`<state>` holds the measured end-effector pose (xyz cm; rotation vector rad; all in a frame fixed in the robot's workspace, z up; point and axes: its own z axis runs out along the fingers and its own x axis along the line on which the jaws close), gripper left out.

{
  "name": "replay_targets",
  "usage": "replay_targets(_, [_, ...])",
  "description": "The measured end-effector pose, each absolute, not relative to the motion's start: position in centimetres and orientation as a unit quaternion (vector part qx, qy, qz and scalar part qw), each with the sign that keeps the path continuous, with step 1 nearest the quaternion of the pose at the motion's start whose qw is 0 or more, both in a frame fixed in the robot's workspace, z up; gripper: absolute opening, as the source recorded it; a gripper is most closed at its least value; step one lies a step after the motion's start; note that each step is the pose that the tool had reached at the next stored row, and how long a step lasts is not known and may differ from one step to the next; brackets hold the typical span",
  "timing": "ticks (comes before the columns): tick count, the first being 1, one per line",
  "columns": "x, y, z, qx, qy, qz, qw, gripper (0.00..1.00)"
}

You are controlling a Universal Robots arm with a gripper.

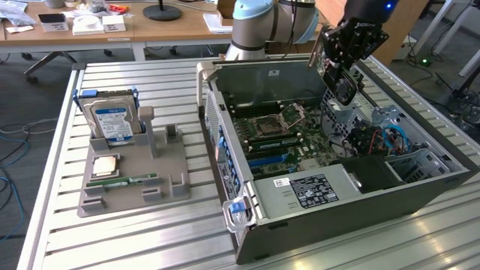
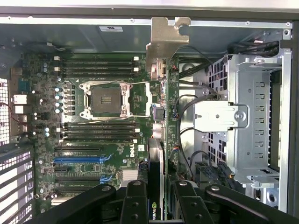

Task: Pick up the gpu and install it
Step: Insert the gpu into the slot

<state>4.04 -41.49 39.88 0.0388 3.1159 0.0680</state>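
While the gpu (image 1: 343,84), a thin dark expansion card with a pale silver-beige metal bracket strip at one end, hangs in the air over the far right part of the open grey metal computer case (image 1: 338,197), we see the black jaws clamped on it. In the wrist view the two dark fingers (image 2: 135,200) press on either face of the gpu (image 2: 158,158). The card is seen edge-on, with its bracket end pointing away from the jaws, toward the case wall. We judge this grip on the flat faces is chosen to keep the card stiff and leave its edges free.

The card is not seated. It is held clear above the green motherboard (image 1: 277,129), which lies flat on the case floor. The blue expansion slots (image 2: 77,158) on the green motherboard (image 2: 93,93) lie off to one side of the card, and nothing sits in them.

On the exterior view's left, well apart from the case, a grey moulded holder (image 1: 172,185) sits on the slatted metal counter (image 1: 135,236). It props up a silver hard drive with a blue label (image 1: 112,121) and cradles a narrow green memory stick (image 1: 123,181), probably so each part can be grasped easily.
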Motion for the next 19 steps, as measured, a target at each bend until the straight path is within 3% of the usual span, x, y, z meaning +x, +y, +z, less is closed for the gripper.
replay_targets(19, [4.02,-41.49,39.83,-0.064,0.998,0.023,0.011,0.26])
